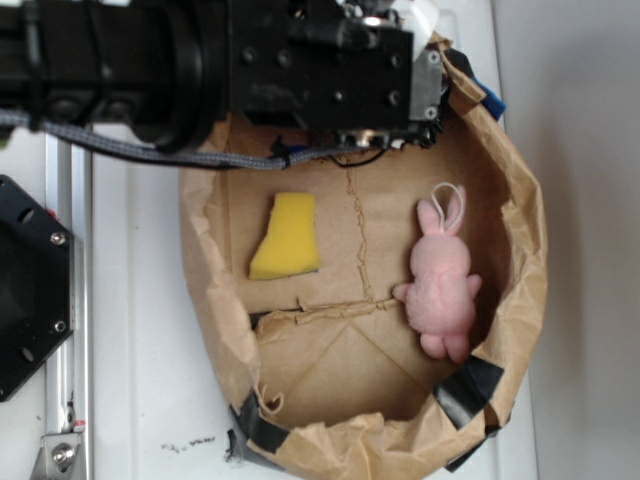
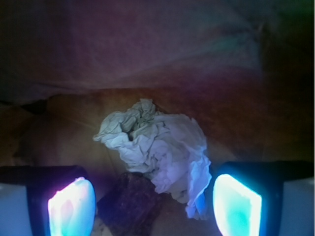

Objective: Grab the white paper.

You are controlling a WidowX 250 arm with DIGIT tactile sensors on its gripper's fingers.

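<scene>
In the wrist view the white paper (image 2: 160,147), a crumpled wad, lies on the brown bag floor just ahead of my gripper (image 2: 155,206). Its lower right tail hangs down between the two glowing pads (image 2: 236,204), close to the right one. The jaws stand wide apart, so the gripper is open and holds nothing. A dark brown rough lump (image 2: 130,204) sits between the pads, to the left of the paper's tail. In the exterior view the black arm (image 1: 300,70) covers the bag's upper edge and hides the paper.
A tan paper bag (image 1: 520,220) with rolled walls rings the work area. Inside it lie a yellow sponge (image 1: 286,238) at left and a pink plush bunny (image 1: 442,280) at right. A metal rail (image 1: 70,300) runs down the left side.
</scene>
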